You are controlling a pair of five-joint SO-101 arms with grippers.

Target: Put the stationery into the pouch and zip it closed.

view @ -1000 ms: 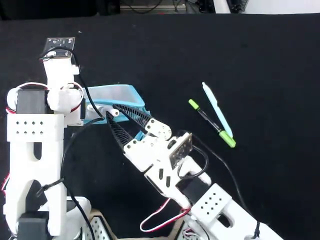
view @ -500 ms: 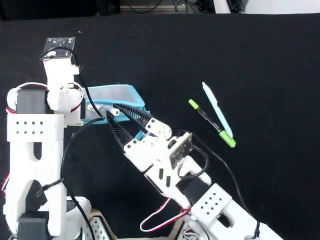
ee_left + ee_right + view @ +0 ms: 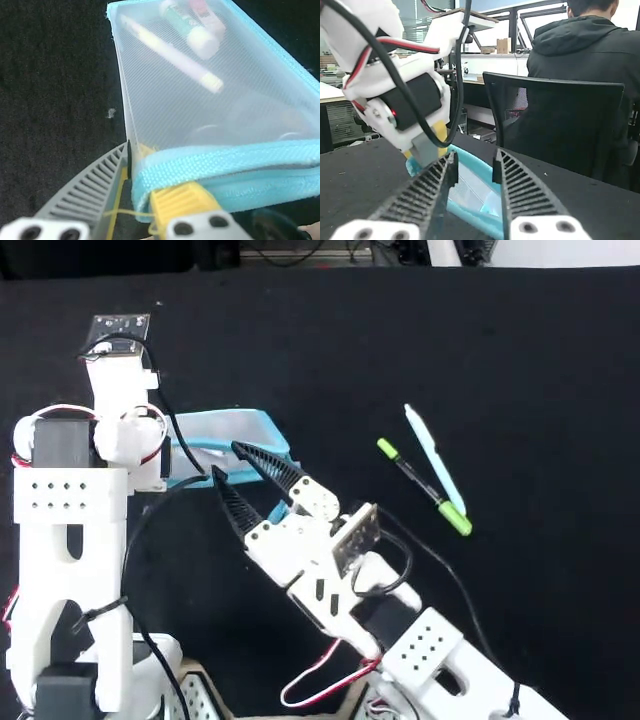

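The left tool [image 3: 136, 197] is clamped on the left end of the pouch [image 3: 228, 436], at the left of the worktop [image 3: 520, 360]; the right tool [image 3: 227, 461] stands parted at its near edge; a green marker [image 3: 425, 488] and blue pen [image 3: 433, 458] lie side by side, well right.

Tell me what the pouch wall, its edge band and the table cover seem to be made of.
The pouch wall: translucent, finely ribbed sheet, probably soft plastic or mesh; the stationery inside shows through. Its edge band: light blue woven tape, matte, with visible weave. The table cover: black, matte, lint-specked, likely cloth or felt.
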